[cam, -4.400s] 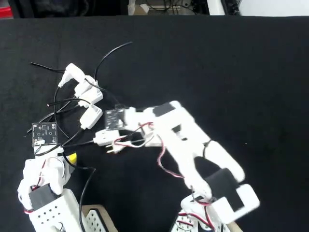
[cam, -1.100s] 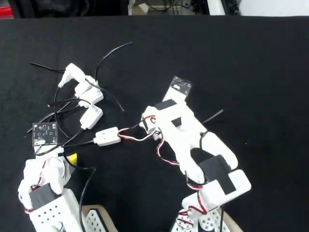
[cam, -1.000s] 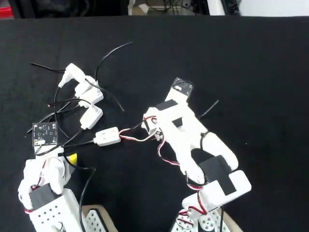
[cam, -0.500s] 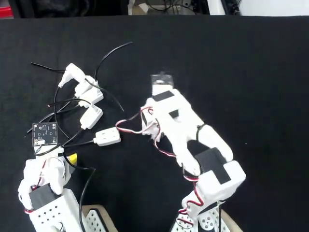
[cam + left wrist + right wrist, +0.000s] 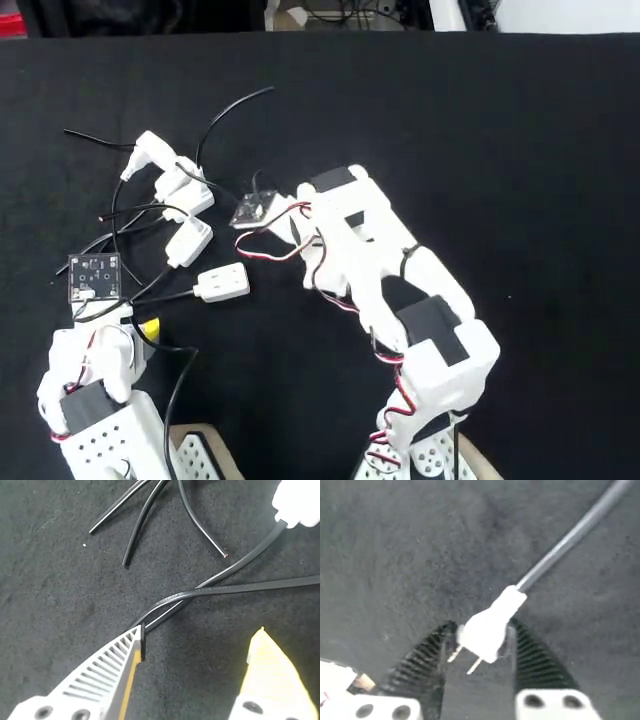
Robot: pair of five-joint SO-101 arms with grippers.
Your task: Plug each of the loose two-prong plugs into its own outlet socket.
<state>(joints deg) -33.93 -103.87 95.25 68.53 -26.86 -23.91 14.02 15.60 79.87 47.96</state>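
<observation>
- High view: R arm (image 5: 350, 240) stretches over the bench (image 5: 520, 150) w/ its wrist end just beside the cluster of white outlet sockets (image 5: 185, 190). One more lone socket (image 5: 222, 285) lies nearer the arm bases. L arm (image 5: 90, 390) sits at the near L corner. Bench is black cloth, w/ loose black cables (image 5: 120, 215) looped round the sockets. Clutter and a pale wall beyond the far edge.
- L wrist view: left fingers (image 5: 115, 655) apart, holding nothing. Two black cables (image 5: 200, 592) cross the cloth btwn them, and a white cable-end piece (image 5: 300, 500) lies farther off.
- R wrist view: right fingers (image 5: 425, 655) partly open around the two-prong plug (image 5: 487, 622). Its prongs point back at the wrist and its cable (image 5: 570, 540) runs away over the cloth.
- Vs 0.5 s ago: R arm has swung L toward the sockets. Vs 4.4 s ago: the plug is gone from beside the lone socket.
</observation>
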